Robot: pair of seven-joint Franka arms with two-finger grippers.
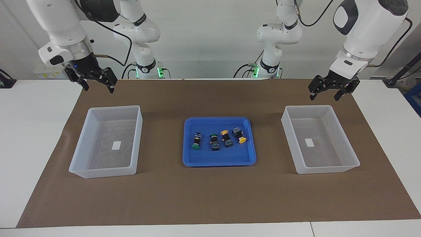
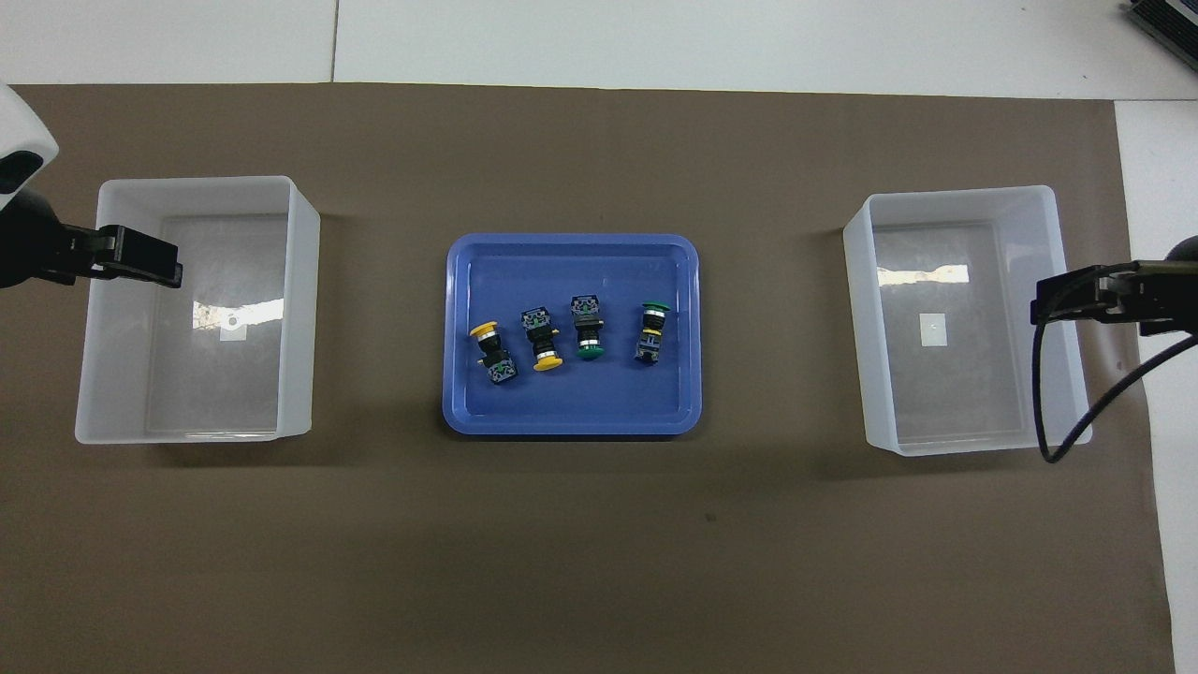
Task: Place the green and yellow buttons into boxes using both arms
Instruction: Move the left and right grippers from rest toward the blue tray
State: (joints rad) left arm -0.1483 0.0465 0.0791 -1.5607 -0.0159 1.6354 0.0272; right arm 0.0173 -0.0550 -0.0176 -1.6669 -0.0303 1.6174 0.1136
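Nothing of the task is judged done. All four buttons are seen lying on their sides in a row in the blue tray (image 1: 189, 158) at the middle of the brown mat (image 1: 210, 197). From the left arm's end of the row toward the right arm's: a yellow button (image 1: 239, 135), a second yellow button (image 1: 226, 138), a green button (image 1: 214, 142), a second green button (image 1: 196, 141). None is touched.

Two translucent boxes are noted on the mat, well apart from the tray. The box at the left arm's end (image 1: 348, 164) and the box at the right arm's end (image 1: 79, 164) hold no buttons; only a small white label is seen on each floor.

The left gripper (image 1: 330, 92) hangs over the mat just by its box's robot-side rim, jaws apart, nothing held. The right gripper (image 1: 98, 84) hangs likewise by its own box, jaws apart, nothing held.

Left to do, as judged: four picks from the tray and four drops. Which colour belongs in which box cannot be told.
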